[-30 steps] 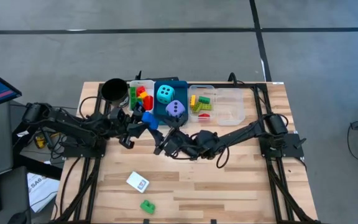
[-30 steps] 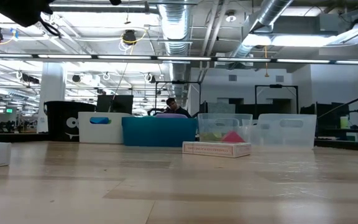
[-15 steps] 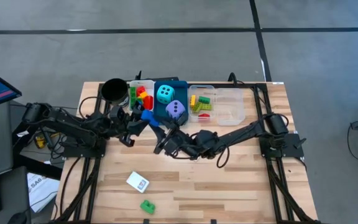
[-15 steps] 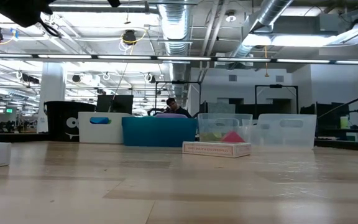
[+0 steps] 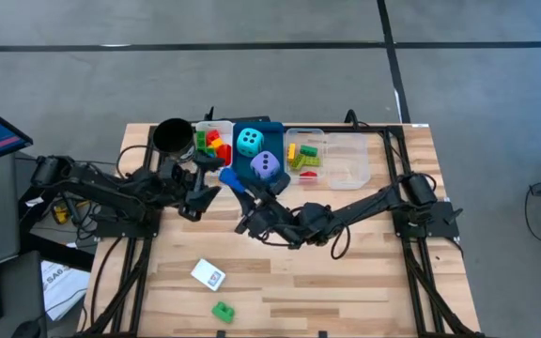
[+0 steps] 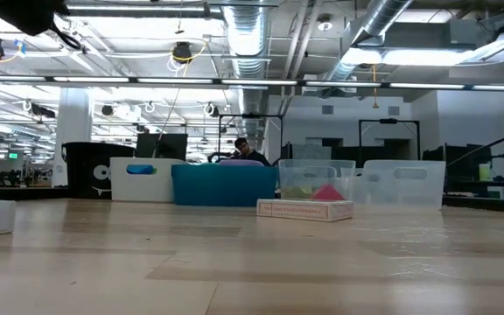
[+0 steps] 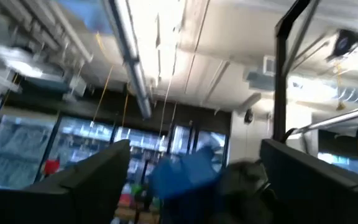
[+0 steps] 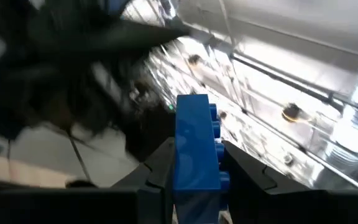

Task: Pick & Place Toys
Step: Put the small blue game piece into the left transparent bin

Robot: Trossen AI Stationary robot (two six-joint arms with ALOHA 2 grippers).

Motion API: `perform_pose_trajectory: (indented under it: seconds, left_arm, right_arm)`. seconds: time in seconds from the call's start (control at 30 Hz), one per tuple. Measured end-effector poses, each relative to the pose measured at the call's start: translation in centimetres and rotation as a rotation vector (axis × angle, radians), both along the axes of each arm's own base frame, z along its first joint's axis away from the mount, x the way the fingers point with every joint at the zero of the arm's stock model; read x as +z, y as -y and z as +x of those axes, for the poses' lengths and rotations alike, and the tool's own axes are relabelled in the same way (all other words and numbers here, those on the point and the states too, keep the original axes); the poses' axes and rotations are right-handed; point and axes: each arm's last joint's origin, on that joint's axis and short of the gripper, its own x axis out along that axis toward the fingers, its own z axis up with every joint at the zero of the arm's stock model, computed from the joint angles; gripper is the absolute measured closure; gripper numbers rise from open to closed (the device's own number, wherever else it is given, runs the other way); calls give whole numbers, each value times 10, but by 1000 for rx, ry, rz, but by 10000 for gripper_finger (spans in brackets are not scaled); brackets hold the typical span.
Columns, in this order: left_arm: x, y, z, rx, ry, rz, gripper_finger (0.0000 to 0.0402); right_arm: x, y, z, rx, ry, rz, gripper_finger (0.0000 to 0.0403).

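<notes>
Grey floor [image 5: 252, 84]; ceiling ducts [image 6: 252, 35] and strip lights.

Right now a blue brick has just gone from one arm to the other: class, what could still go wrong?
1. The right gripper clamps only the blue brick's lower end; it might pivot or slip.
2. The left gripper, fingers open, sits close beside it, so the arms could bump.
3. The white tray already holds many bricks; another might bounce out.

Blue brick [image 8: 196, 144], cyan die [image 5: 249, 142], purple die [image 5: 265, 165].
</notes>
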Motion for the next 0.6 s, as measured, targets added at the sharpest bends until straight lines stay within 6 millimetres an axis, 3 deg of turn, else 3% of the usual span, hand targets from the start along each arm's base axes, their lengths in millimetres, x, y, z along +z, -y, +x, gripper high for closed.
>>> perform_pose_trajectory:
  seconds: [0.2,0.47,0.6]
  left_arm:
    - [18,-3,-24,84,54,51,6]
    - [19,-7,-54,74,-177,51,29]
    - [11,-8,-63,32,-309,2,40]
  right_arm:
    - [-3,-5,-6,-187,-83,49,309]
    - [-15,-7,-13,-382,-165,145,303]
    - [-30,6,-14,-429,-153,191,295]
